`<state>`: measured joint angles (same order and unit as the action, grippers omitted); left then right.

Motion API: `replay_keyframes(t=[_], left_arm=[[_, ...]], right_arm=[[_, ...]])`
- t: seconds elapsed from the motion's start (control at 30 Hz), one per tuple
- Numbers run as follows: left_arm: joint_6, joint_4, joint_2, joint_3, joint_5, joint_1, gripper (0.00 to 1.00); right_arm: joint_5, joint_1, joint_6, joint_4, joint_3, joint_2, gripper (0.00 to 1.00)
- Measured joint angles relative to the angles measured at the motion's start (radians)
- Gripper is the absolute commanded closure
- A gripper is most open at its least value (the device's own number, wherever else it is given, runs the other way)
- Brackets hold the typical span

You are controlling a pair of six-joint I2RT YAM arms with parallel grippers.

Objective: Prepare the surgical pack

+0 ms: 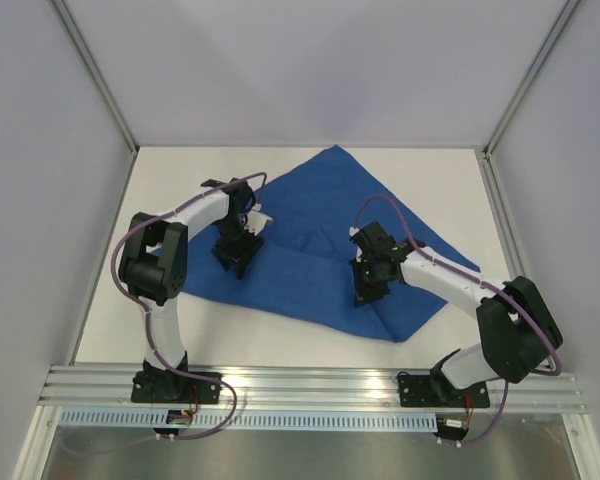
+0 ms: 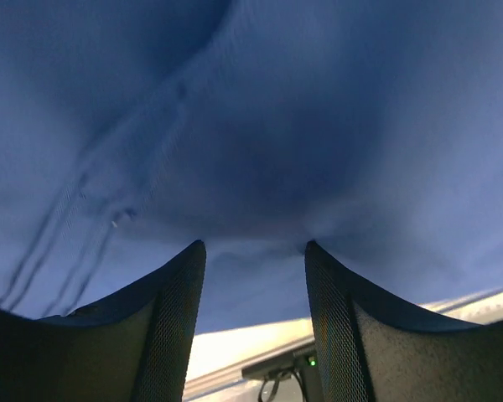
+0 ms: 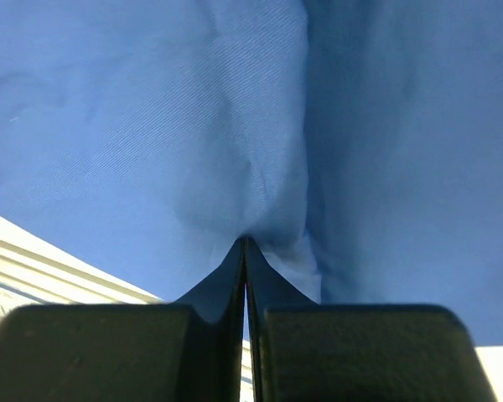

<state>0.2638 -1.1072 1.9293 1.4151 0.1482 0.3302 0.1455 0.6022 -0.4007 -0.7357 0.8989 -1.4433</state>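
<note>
Two grippers on blue drape (image 1: 325, 200): right gripper (image 3: 245, 244) pinches fold at closed tips; left gripper (image 2: 256, 251) half-open, cloth just ahead, nothing visibly held. Best: left closes on cloth before any lift.

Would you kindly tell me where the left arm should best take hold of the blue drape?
Probably the creased patch of blue drape directly ahead of the left gripper, coming from above. The cloth lies spread flat, so its open fingers must bunch a fold, as the right gripper pinches one.
</note>
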Motion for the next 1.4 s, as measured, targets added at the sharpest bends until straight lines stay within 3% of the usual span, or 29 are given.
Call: replay_keyframes(t=[0.2, 0.47, 0.7, 0.93, 1.4], left_arm=[[-0.012, 0.018, 0.109, 0.043, 0.014, 0.001, 0.38], [-0.016, 0.000, 0.118, 0.060, 0.018, 0.001, 0.34], [-0.016, 0.017, 0.048, 0.061, 0.020, 0.001, 0.33], [-0.031, 0.024, -0.005, 0.142, -0.002, 0.002, 0.40], [-0.054, 0.025, 0.205, 0.213, 0.004, 0.021, 0.42]], right_arm=[[0.027, -0.010, -0.056, 0.137, -0.048, -0.139, 1.00], [0.080, -0.055, -0.100, 0.141, -0.045, -0.154, 1.00], [-0.062, -0.062, -0.076, 0.034, 0.058, -0.089, 1.00], [-0.111, -0.060, -0.073, 0.010, 0.123, -0.039, 1.00], [-0.040, -0.068, -0.109, 0.134, 0.106, -0.272, 1.00]])
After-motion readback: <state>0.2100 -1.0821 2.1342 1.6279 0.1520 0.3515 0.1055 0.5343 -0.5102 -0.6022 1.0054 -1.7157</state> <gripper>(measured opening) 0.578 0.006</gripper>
